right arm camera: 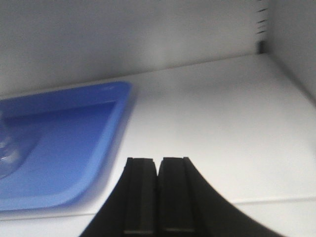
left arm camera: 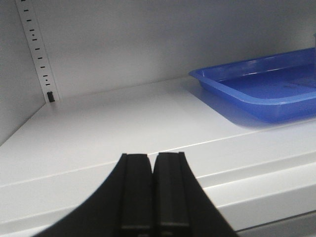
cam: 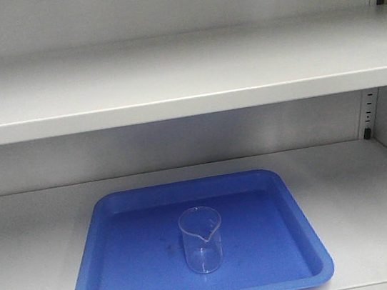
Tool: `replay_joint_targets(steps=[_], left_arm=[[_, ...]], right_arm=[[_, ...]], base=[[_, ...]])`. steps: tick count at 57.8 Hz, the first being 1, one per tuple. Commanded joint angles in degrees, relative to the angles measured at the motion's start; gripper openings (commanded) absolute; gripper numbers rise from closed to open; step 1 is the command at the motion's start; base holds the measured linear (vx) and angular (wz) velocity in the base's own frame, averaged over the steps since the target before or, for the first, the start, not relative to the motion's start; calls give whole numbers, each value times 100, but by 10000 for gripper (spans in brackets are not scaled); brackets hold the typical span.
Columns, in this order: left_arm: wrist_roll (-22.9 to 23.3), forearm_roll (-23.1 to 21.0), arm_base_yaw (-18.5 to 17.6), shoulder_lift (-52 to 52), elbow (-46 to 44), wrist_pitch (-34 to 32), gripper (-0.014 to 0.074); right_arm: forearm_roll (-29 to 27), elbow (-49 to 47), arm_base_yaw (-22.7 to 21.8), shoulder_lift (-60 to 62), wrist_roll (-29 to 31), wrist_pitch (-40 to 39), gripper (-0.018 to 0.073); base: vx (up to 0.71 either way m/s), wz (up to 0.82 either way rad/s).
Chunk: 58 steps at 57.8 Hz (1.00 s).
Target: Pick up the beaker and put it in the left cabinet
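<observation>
Beaker: the beaker (cam: 202, 239) stands upright near the middle of the blue tray (cam: 96, 274), spout turned toward the camera, nothing touching it.
Tray: it lies flat on the lower shelf (cam: 374, 199) of the left cabinet (cam: 169, 76), with bare shelf on both sides of it.
Front view only: the whole tray, the beaker in full, the upper shelf above them and the slotted rail (cam: 369, 109) at the right rear. Neither arm appears here.
Left wrist view only: the left gripper (left arm camera: 153, 163) sits at the shelf's front edge with its two black jaws pressed together and nothing between them. The tray's near-left corner (left arm camera: 232, 94) lies well to its right; a slotted rail (left arm camera: 37, 49) runs up the left rear corner. The beaker is out of frame.
Right wrist view only: the right gripper (right arm camera: 158, 165) has its jaws pressed together as well, holding nothing, over bare shelf just beside the tray's right rim (right arm camera: 118, 123). A blurred bit of glass (right arm camera: 7, 153) at the far left edge looks like the beaker's base, well apart from the jaws.
</observation>
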State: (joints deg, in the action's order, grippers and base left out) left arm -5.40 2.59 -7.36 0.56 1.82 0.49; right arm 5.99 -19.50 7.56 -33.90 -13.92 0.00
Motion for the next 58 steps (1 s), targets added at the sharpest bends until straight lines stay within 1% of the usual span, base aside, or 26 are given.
replay_joint_targets(steps=[1,4,8,19,20,21,23,26,30,58], left_arm=[[15,-18,-3,107,90,-475,1],[15,-18,-3,107,90,-475,1],[15,-18,-3,107,90,-475,1],[15,-18,-3,107,90,-475,1],[15,-18,-3,107,90,-475,1],[15,-18,-3,107,90,-475,1],[15,-18,-3,107,90,-475,1],[15,-18,-3,104,90,-474,1],[15,-18,-3,111,90,-479,1],[15,-18,-3,104,90,-477,1]], right_arm=[[-20,250,-279,613,281,-515,-6],[-148,566,-354,989,543,-516,-6],[-207,993,-347,1531,798,-510,-6],[-202,2187,-347,3023,858,-503,-6],[-202,2208,-347,3226,859,-312,-6],[-202,2159,-347,3362,867,101,-6],[-129,2124,-347,3634,946,391,-6],[8,2154,-341,3517,1141,361,-6],[13,2162,-342,3468,1309,385,-5],[1,2156,-342,3536,1297,353,-6]], base=[[0,0],[0,0],[0,0],[0,0],[0,0],[0,0],[0,0],[0,0],[0,0],[0,0]])
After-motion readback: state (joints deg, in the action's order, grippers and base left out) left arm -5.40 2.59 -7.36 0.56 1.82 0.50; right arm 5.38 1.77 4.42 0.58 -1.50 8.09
